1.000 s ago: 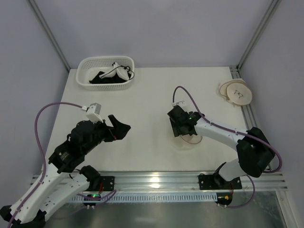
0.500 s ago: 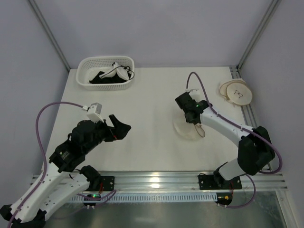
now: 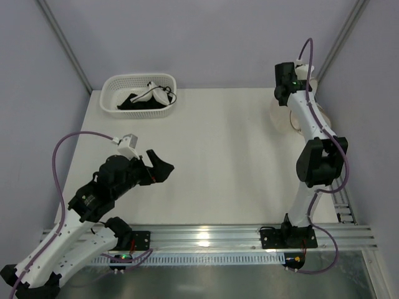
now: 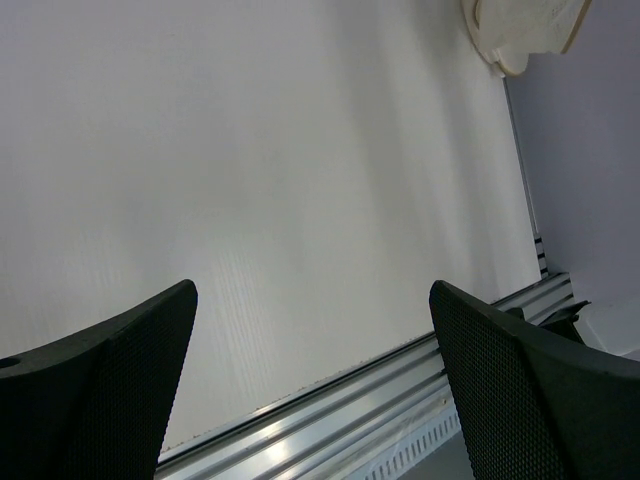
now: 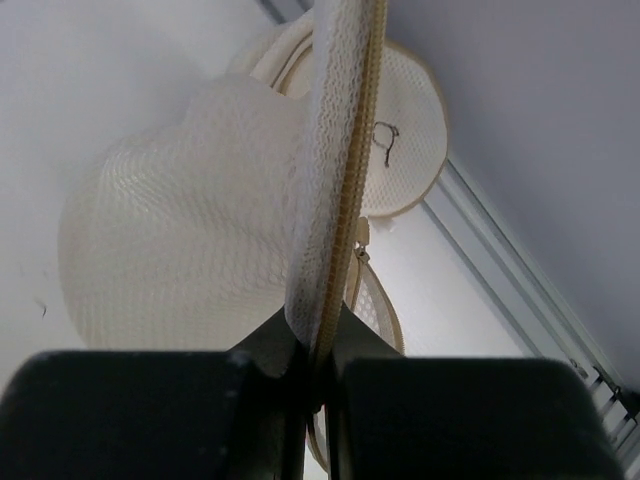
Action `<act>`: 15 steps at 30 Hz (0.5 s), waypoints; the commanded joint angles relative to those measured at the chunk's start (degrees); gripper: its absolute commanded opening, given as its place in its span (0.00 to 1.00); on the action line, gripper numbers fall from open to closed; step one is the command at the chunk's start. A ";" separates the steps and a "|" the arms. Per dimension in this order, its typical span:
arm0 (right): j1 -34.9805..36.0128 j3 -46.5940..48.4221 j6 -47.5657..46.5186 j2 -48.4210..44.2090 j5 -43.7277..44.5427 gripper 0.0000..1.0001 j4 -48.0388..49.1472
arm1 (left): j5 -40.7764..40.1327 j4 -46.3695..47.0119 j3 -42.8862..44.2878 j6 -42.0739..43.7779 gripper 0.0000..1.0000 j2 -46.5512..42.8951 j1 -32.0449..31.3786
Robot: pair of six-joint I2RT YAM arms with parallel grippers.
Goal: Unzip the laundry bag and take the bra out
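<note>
Pinching the zip edge of the laundry bag (image 5: 180, 230), the right gripper (image 5: 316, 350) has its two jaws pressed together with only the thin strip of mesh and zip teeth between them. In the right wrist view that strip runs straight up from the jaws, and the bag's cream mesh body bulges out to the left of it. Whether that body rests on the table (image 3: 218, 137) or hangs free cannot be told. In the top view the right arm stands tall at the far right corner of the table, and it hides most of the bag there.

Just behind the held strip lies a second round mesh pouch (image 5: 412, 110), flat against the table's right rail, with a small dark mark on its top.

The left gripper (image 3: 157, 163) hovers over the near left part of the table, its jaws spread as wide as they go, holding and touching nothing.

The bra (image 3: 157, 94) lies in the white lattice basket (image 3: 138, 77) at the far left corner, on top of black cloth (image 3: 134, 103), well apart from both grippers.
</note>
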 commanded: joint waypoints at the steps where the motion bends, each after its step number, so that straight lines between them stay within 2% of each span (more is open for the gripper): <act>1: -4.20 8.51 -1.08 4.73 4.21 0.04 -1.40 | 0.30 0.95 1.81 1.00 0.99 0.30 -0.14; 4: -5.62 14.31 -0.90 7.20 7.37 0.04 -0.70 | -0.14 0.16 2.08 1.27 0.99 0.39 -0.06; 8: -10.97 22.04 -1.25 12.20 8.87 0.03 0.70 | -0.41 0.42 2.34 1.97 0.99 0.66 -0.06; 15: -14.15 34.17 -7.49 23.96 5.79 0.04 2.64 | -0.41 2.53 1.64 2.24 0.99 0.92 -0.06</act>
